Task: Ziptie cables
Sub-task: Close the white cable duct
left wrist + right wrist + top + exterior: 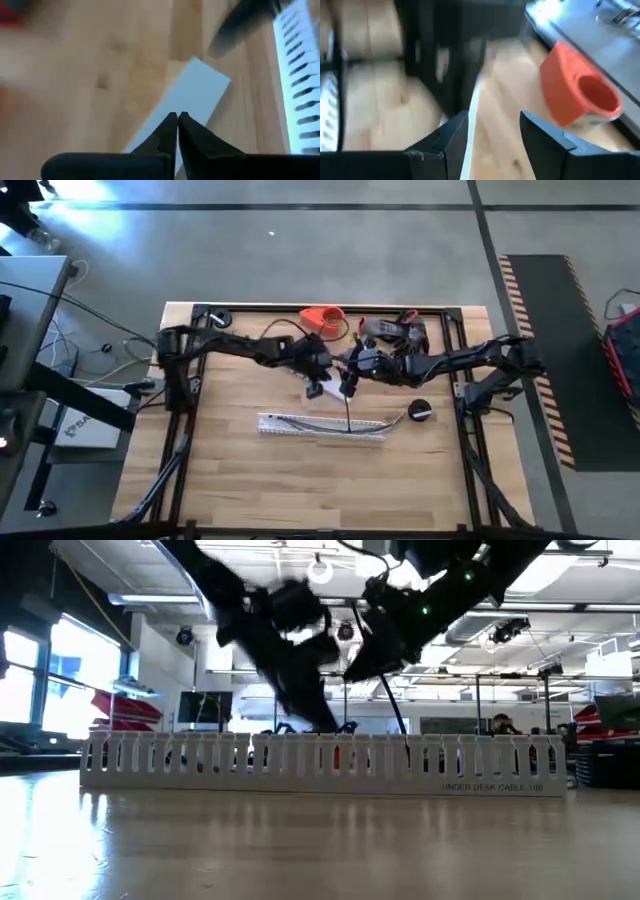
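1. The left gripper point(322, 376) hangs over the middle of the wooden table point(230, 480), a little behind the white slotted channel point(320, 427). In the left wrist view its two fingers are pressed together at the tips, above a flat white strip point(192, 100). I cannot tell if it pinches the strip or just sits over it.

2. The right gripper point(352, 370) is right beside the left one, almost touching it. In the right wrist view its fingers are wide apart. A thin pale edge runs up between them, but they do not squeeze it.

3. The cables point(345, 423) lie along the channel, in front of both grippers. One thin dark line rises from them toward the grippers. No gripper holds the cables.

4. What could go wrong: the two grippers are so close that they could bump each other. The strip could slip off the pinched tips if they only hold its edge. The loose cables could slide out of the channel if an arm brushes them.

5. An orange cup-like thing point(322, 317) stands at the back of the table, well apart from the cables.
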